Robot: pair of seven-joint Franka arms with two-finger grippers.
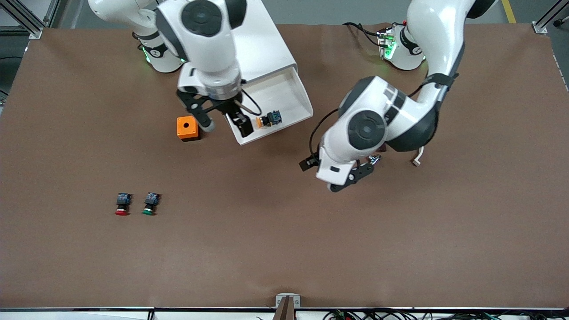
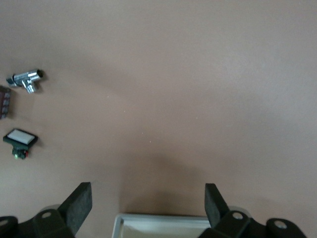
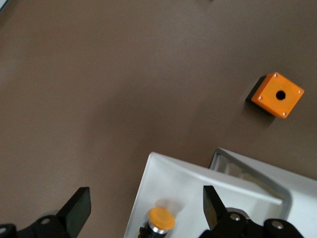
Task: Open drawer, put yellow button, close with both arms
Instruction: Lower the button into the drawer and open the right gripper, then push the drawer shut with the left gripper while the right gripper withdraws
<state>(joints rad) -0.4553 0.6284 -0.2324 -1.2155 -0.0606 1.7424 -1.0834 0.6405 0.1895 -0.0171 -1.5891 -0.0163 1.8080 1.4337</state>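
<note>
Here, right gripper [image 1: 224, 124] spread wide and empty over the pulled-out drawer [image 1: 298, 95]; yellow button [image 1: 268, 119] lying inside it. Beside the drawer, orange box [image 1: 187, 128]. Left gripper [image 2: 147, 204] likewise open above bare table [image 1: 400, 244]. Nearer the camera, red button [image 1: 122, 204] beside green button [image 1: 150, 203].

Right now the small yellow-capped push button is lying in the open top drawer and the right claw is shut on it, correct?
Not quite. The small yellow-capped push button does lie in the open top drawer, but the right claw is open over the drawer's front edge and holds nothing. The right wrist view shows its fingers spread, the button lying free between them.
</note>
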